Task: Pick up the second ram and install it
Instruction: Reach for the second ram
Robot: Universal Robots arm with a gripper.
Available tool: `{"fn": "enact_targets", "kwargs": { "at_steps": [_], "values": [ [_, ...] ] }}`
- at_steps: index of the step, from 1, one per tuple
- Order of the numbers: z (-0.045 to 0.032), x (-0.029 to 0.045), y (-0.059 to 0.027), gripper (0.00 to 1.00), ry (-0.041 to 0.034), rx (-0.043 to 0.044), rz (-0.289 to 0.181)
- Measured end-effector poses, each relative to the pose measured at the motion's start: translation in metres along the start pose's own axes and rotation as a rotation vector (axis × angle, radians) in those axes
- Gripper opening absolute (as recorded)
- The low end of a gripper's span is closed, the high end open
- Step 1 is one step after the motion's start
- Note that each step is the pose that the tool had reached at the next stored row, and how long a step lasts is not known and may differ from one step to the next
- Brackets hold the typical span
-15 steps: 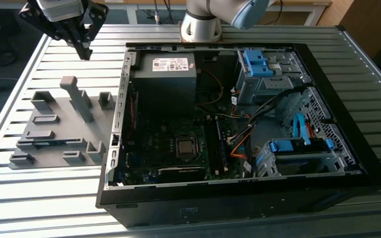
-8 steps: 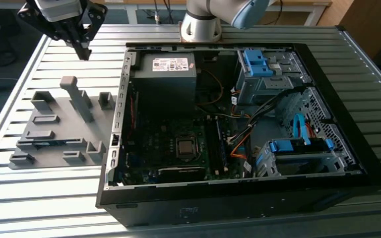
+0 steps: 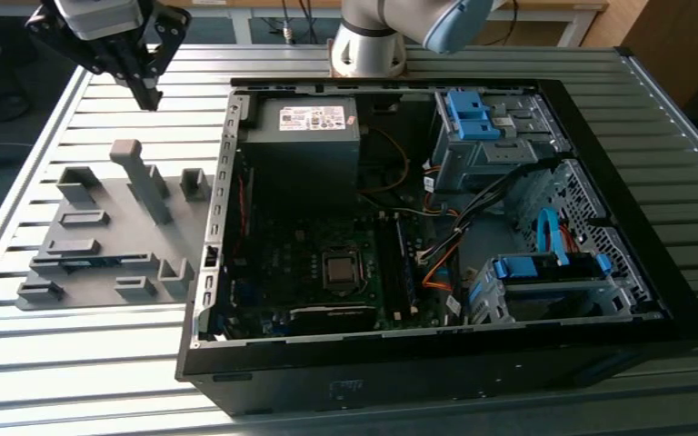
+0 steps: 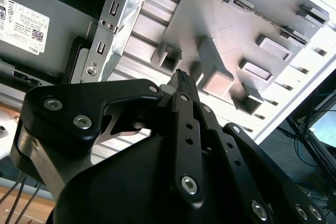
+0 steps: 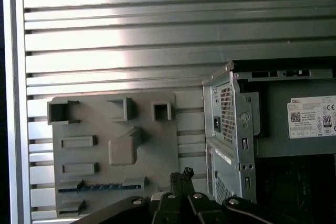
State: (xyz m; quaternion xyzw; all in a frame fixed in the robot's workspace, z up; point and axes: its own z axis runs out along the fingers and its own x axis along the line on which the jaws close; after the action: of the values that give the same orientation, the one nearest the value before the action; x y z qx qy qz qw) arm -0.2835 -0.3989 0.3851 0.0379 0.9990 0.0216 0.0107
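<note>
The second ram is a thin blue stick standing on edge in a slot of the grey holder tray, at the tray's near end in the exterior view. In the first wrist view the ram shows as a blue strip in the tray. My gripper hangs high over the table beyond the tray's far end, well away from the ram. In both wrist views its fingertips are pressed together with nothing between them.
The open computer case lies on the slatted metal table, on the exterior view's right of the tray. Inside are the motherboard, a power supply, cables and blue drive brackets. The arm's base stands behind the case.
</note>
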Motion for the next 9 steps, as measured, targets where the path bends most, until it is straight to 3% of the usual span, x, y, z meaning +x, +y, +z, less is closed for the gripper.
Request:
{"fn": "enact_targets", "kwargs": {
  "at_steps": [9],
  "values": [
    [0.0001, 0.0059, -0.0005, 0.11, -0.0001, -0.0001, 0.000]
  ]
}}
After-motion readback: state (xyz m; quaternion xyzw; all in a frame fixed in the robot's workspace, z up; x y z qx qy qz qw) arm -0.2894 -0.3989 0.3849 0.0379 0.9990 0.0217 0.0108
